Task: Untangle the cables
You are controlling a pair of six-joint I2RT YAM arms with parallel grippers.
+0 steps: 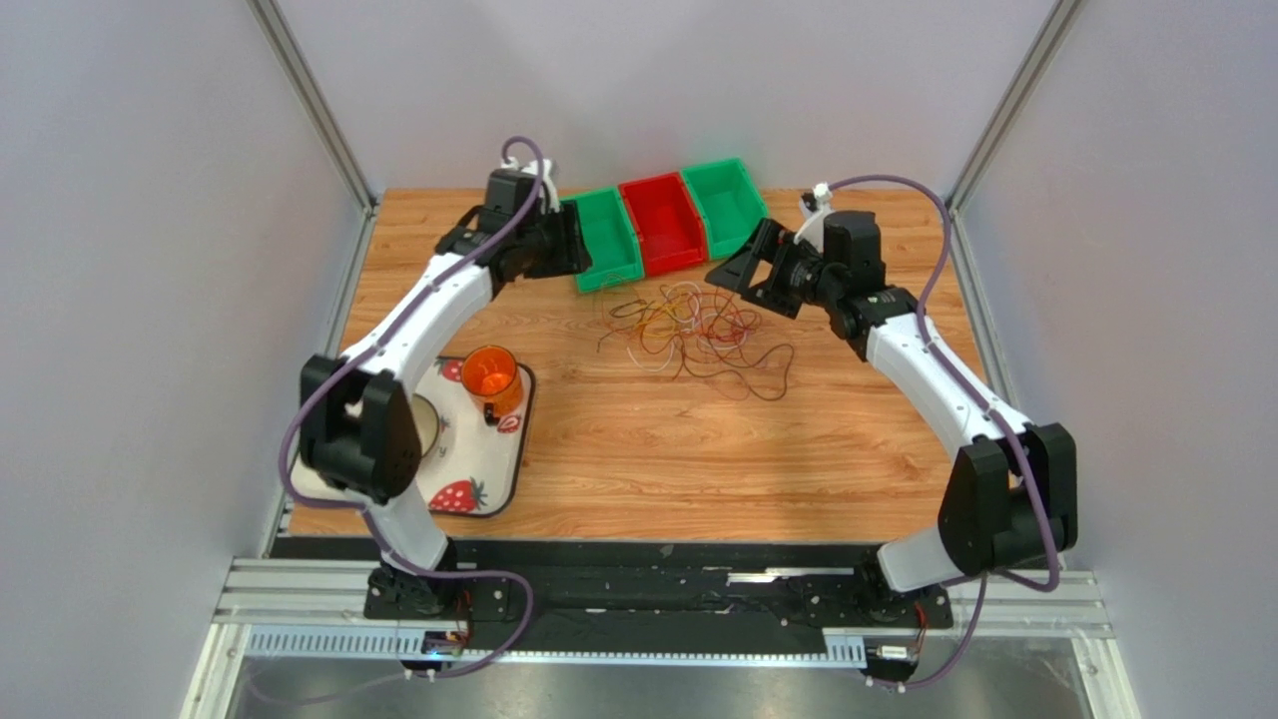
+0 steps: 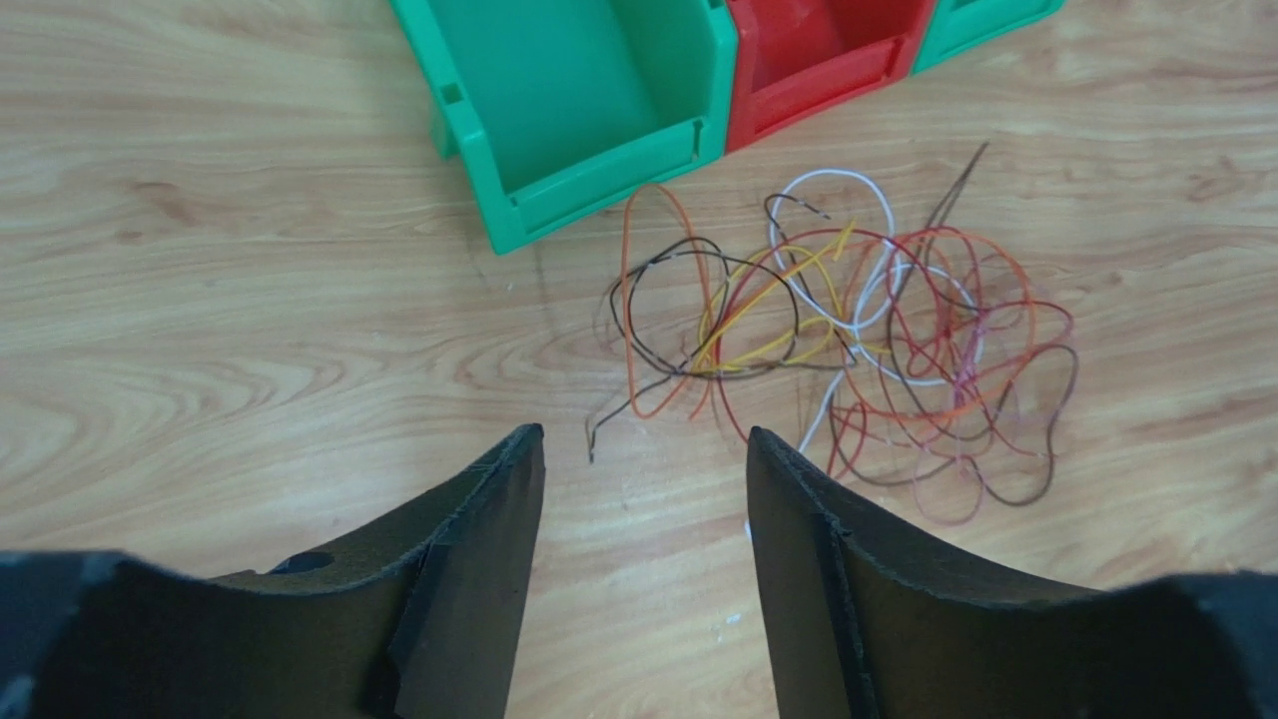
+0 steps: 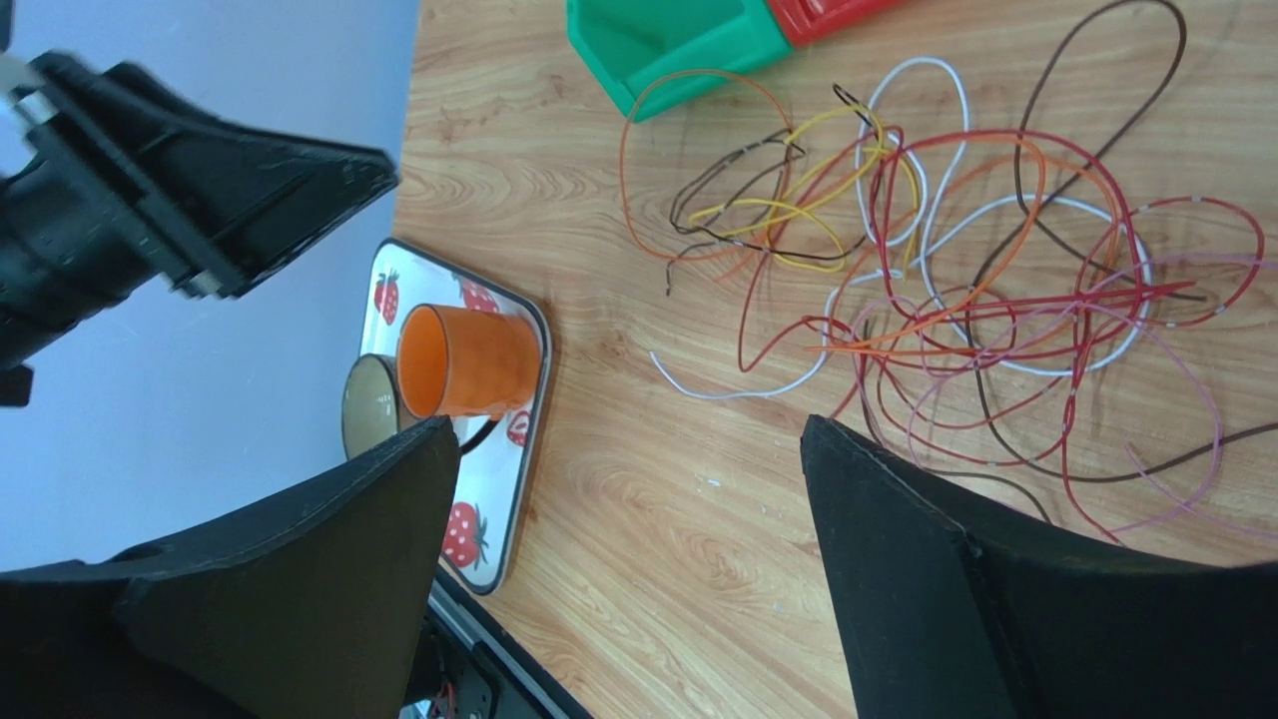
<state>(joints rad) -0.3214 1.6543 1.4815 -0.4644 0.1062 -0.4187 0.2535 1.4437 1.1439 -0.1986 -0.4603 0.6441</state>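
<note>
The cables (image 1: pixel 695 333) lie in one loose tangle of thin red, orange, yellow, brown and whitish wires on the wooden table, in front of the bins. They also show in the left wrist view (image 2: pixel 840 322) and the right wrist view (image 3: pixel 960 285). My left gripper (image 1: pixel 575 247) hovers at the back left of the tangle, open and empty (image 2: pixel 642 450). My right gripper (image 1: pixel 743 270) hovers at the back right of it, open wide and empty (image 3: pixel 627 438). Neither touches a wire.
Three bins stand in a row at the table's back: green (image 1: pixel 606 237), red (image 1: pixel 663 222), green (image 1: pixel 726 204). A strawberry-print tray (image 1: pixel 477 483) at the front left carries an orange cup (image 1: pixel 492 381) and a round dish.
</note>
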